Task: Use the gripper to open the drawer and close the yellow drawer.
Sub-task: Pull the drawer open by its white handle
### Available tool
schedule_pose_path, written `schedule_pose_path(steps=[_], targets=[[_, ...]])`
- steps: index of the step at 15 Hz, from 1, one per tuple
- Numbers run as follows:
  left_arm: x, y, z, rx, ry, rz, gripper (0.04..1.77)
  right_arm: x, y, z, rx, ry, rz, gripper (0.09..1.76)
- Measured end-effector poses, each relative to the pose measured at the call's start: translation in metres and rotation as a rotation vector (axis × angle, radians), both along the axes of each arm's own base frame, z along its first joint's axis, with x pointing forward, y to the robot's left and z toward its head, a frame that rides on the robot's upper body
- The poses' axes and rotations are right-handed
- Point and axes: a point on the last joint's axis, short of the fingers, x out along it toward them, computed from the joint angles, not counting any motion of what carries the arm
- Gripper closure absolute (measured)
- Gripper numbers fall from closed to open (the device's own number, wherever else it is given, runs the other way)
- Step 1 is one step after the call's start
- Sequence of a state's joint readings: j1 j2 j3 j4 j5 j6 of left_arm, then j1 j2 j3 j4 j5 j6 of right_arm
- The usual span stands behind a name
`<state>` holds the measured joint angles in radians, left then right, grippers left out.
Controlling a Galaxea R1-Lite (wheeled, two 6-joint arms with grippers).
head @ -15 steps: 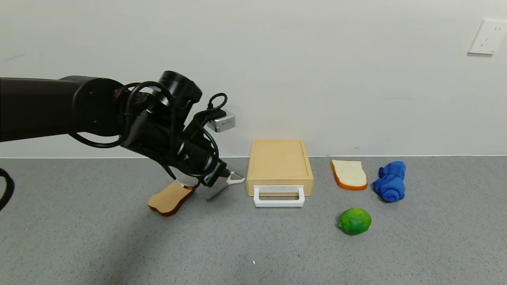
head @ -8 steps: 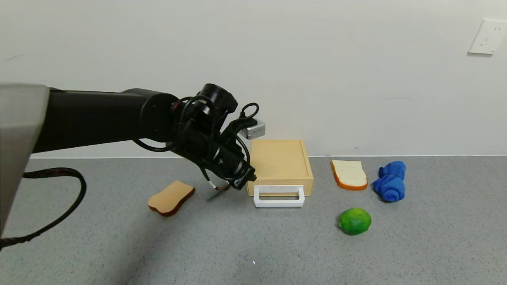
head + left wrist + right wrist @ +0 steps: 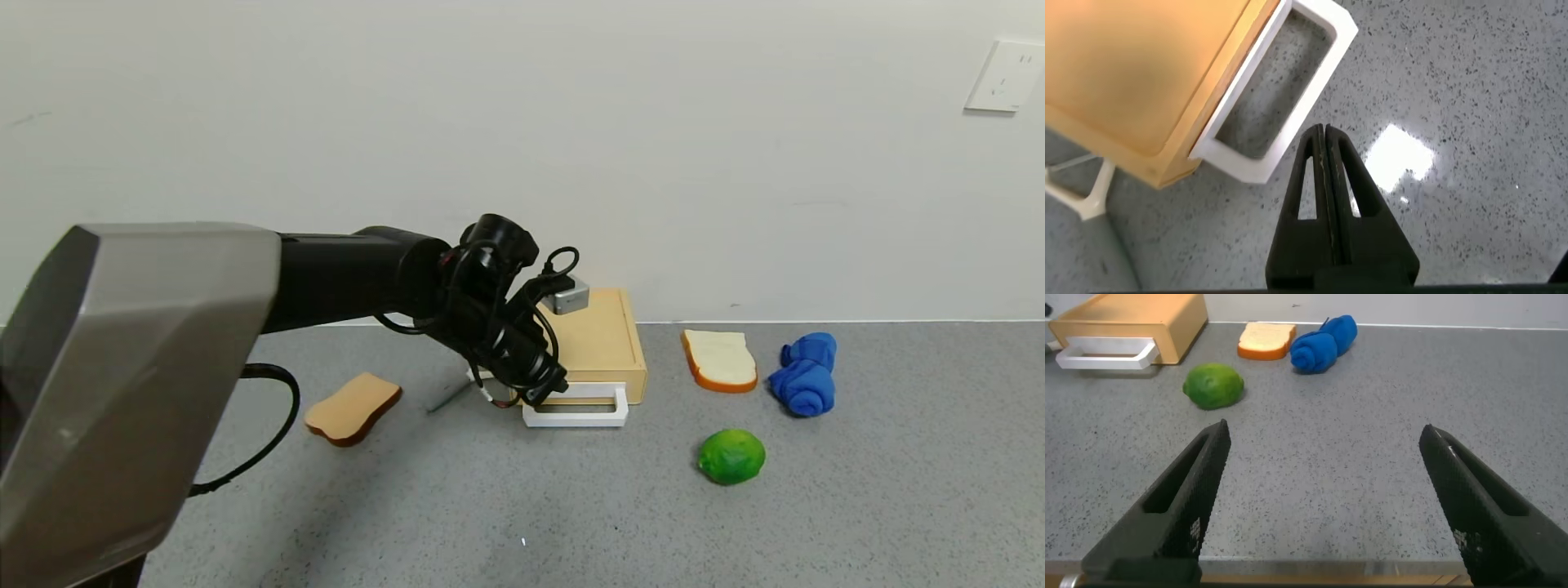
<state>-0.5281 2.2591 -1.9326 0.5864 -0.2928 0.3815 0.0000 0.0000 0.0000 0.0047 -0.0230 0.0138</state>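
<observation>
A flat pale yellow-tan drawer box is set against the white wall at the back of the grey speckled tabletop, its tray pushed in and its white rectangular loop handle turned toward the robot. The black left gripper is held just above the handle's left end, fingers pressed together and empty; the narrow closed tip is judged suited to hooking inside the loop. The right gripper is parked low and well apart, jaws spread, nothing between them. A tan bread slice lies to the left of the box; a white-faced toast slice, a rolled blue cloth and a green lime lie to the right. Open tabletop is left directly in front of the handle, so the tray's outward travel appears unobstructed, the lime lying off to one side.
</observation>
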Motion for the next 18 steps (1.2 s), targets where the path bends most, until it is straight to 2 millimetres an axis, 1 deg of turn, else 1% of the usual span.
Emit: schedule_pose_path(steps=[4,8,11,15,18], targets=[[0.019,-0.02,-0.026,-0.033,-0.05,-0.013,1.7,0.0,0.0,0.0,0.0,0.0,0.0,0.15],[0.028,-0.027,-0.049,-0.031,-0.043,-0.013,1.7,0.0,0.0,0.0,0.0,0.0,0.0,0.15],[0.031,-0.029,-0.057,-0.027,-0.035,-0.01,1.7,0.0,0.0,0.0,0.0,0.0,0.0,0.15],[0.036,-0.03,-0.06,-0.055,-0.046,0.018,1.7,0.0,0.0,0.0,0.0,0.0,0.0,0.15],[0.037,-0.03,-0.064,-0.068,-0.02,0.059,1.7,0.0,0.0,0.0,0.0,0.0,0.0,0.14]])
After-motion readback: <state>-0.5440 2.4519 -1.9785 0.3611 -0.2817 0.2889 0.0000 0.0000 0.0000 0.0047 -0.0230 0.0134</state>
